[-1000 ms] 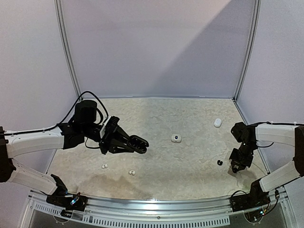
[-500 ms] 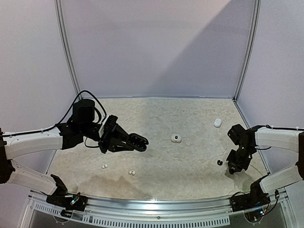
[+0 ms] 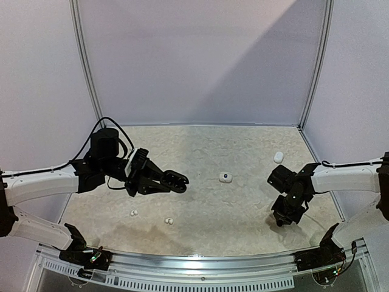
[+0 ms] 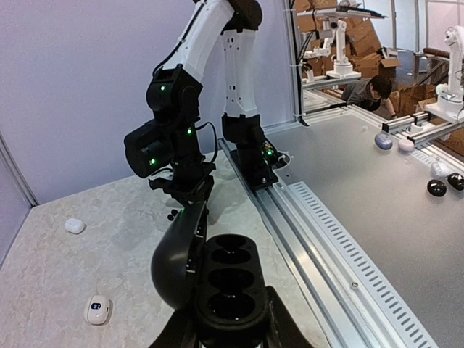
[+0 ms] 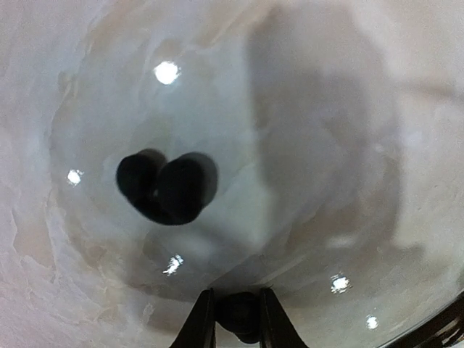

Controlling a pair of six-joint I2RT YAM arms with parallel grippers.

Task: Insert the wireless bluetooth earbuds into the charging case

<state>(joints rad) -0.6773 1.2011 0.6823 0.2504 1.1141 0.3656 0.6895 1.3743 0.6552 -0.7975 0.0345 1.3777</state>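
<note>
Being clamped in the left gripper (image 4: 226,328) is a glossy black charging case (image 4: 226,286), lid open, round wells showing. A small rounded black earbud (image 5: 239,312) is being pinched between the right gripper's (image 5: 237,325) narrow fingers, over the mottled tabletop (image 5: 348,109), where a blurred second black bud (image 5: 168,190) is lying.

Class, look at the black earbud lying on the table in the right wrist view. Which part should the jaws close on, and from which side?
The black earbud lies low and alone on the table, so come straight down from above and close on its rounded body across the narrower width. A sideways approach would likely just push it.
</note>
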